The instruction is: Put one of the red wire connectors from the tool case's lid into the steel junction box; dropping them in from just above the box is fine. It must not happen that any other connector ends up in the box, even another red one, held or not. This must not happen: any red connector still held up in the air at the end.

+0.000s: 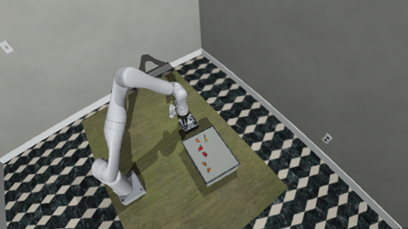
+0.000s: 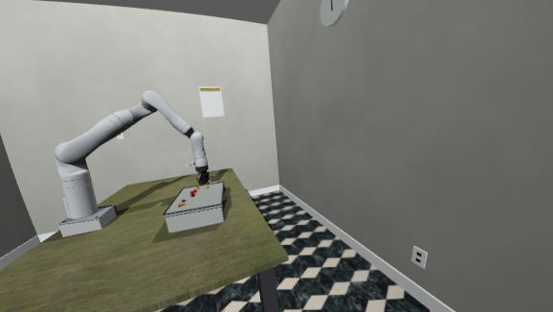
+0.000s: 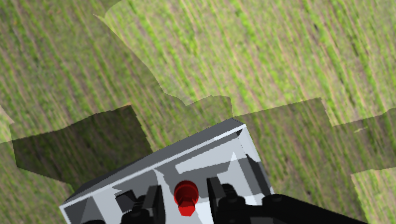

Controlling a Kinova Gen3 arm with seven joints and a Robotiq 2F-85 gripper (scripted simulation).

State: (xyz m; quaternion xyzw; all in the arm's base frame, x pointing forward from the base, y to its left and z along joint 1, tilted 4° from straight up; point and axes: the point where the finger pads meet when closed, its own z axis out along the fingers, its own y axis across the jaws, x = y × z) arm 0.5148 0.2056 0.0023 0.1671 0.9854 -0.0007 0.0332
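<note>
In the wrist view my gripper (image 3: pixel 186 196) is open just above the steel junction box (image 3: pixel 170 180). A red wire connector (image 3: pixel 186 197) sits between the two fingers, with a gap on each side, over the inside of the box. In the top view the gripper (image 1: pixel 187 121) hangs over the box (image 1: pixel 189 126), just beyond the far end of the grey tool case lid (image 1: pixel 210 155). Two more red connectors (image 1: pixel 200 148) (image 1: pixel 205 154) lie on the lid. In the exterior view the gripper (image 2: pixel 203 181) is at the far edge of the case (image 2: pixel 195 200), and the box is hidden.
Orange connectors (image 1: pixel 197 140) (image 1: pixel 204 163) and a yellow one (image 1: pixel 206 137) also lie on the lid. The arm's base (image 1: pixel 130 190) stands on the left of the green table top. The table's right edge runs near the case.
</note>
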